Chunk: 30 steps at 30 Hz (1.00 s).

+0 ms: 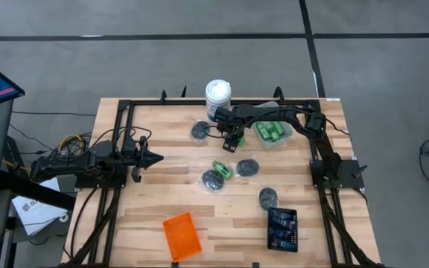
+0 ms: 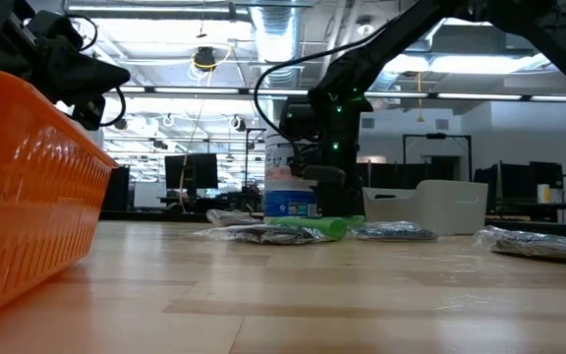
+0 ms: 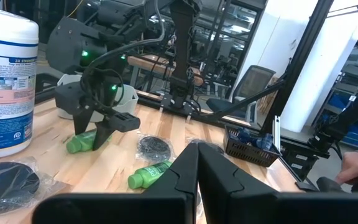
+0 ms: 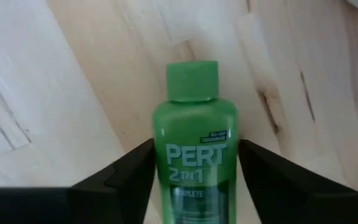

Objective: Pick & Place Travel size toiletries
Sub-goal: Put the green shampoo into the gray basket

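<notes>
Green and lying flat on the wooden tabletop [image 1: 177, 186], a small bottle [image 4: 194, 149] sat between the parted fingers of the right pincer [image 1: 232, 143], which straddled it without yet clamping, just beside the white canister [image 1: 218, 97]. Another green bottle [image 1: 223, 169] and wrapped dark pucks [image 1: 213, 179] lay nearby, while the left pincer [image 1: 155, 157] waited clenched and empty, well apart.
</notes>
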{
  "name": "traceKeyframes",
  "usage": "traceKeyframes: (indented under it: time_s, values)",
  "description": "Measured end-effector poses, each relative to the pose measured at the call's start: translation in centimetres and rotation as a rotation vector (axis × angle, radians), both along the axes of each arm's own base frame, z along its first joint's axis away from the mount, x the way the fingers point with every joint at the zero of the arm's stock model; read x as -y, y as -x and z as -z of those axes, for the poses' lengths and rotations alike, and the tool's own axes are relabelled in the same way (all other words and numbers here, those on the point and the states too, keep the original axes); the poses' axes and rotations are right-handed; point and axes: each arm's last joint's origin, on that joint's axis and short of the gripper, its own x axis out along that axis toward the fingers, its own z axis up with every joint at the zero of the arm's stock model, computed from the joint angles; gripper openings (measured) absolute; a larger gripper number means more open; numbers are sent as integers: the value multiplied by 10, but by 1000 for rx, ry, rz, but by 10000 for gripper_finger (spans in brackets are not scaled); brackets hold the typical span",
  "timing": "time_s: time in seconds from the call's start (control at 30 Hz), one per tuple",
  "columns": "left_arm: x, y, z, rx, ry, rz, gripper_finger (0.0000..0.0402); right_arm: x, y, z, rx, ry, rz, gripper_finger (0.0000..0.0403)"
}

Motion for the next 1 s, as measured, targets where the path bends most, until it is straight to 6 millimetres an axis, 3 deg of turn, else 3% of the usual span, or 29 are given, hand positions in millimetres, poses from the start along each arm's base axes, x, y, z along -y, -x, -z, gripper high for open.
traceKeyframes:
  time_s: [0.27, 0.5, 0.8, 1.0]
  values:
    - [0, 0, 0, 0, 0, 0, 1, -1, 0, -3, 3, -1, 16, 136]
    - [0, 0, 0, 1, 0, -1, 1, -6, -10, -13, 24, 6, -8, 163]
    - [0, 0, 0, 2, 0, 0, 1, -9, -19, -54, 3, 6, -83, 151]
    - [0, 0, 0, 3, 0, -1, 1, -3, 1, -96, 10, 8, -40, 151]
